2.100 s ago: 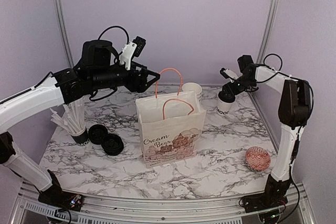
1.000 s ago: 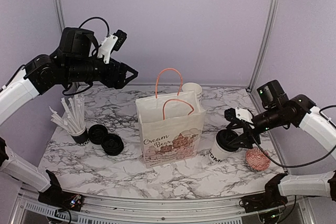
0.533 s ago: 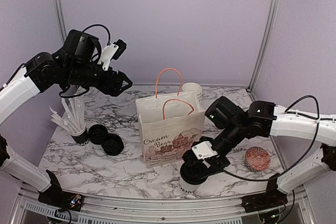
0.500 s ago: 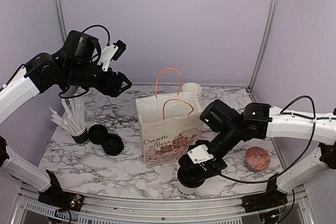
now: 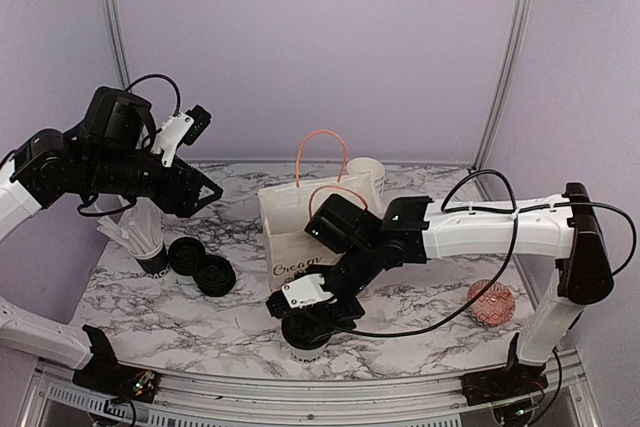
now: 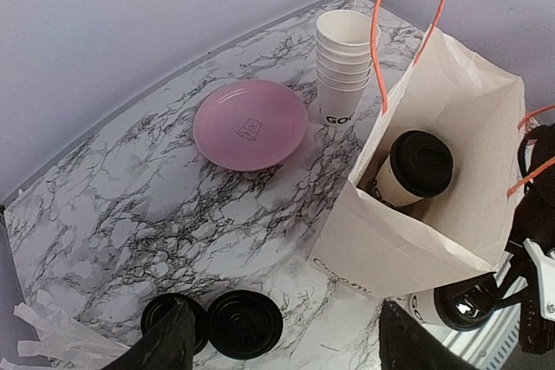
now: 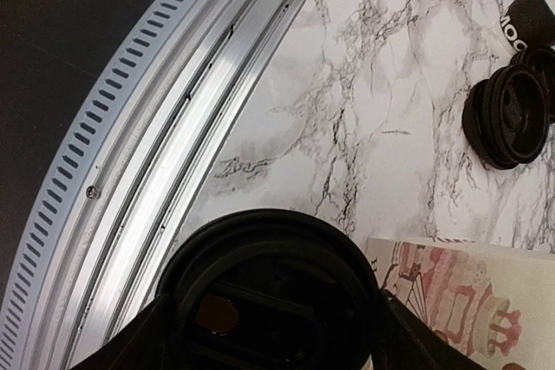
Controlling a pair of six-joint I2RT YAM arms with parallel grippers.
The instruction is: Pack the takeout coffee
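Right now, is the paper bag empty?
No, the left wrist camera looks down into the paper bag, and a white cup with a black lid sits inside it.

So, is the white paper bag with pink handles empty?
Not empty. Looking into the white paper bag from the left wrist view, one white paper cup with a round black plastic lid sits inside.

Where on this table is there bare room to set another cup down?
Bare tabletop lies front left, between the two loose lids and the near edge, and farther back, between those lids and the pink plate. Around the bag it is crowded: stacked cups behind, the right gripper holding a lidded cup in front.
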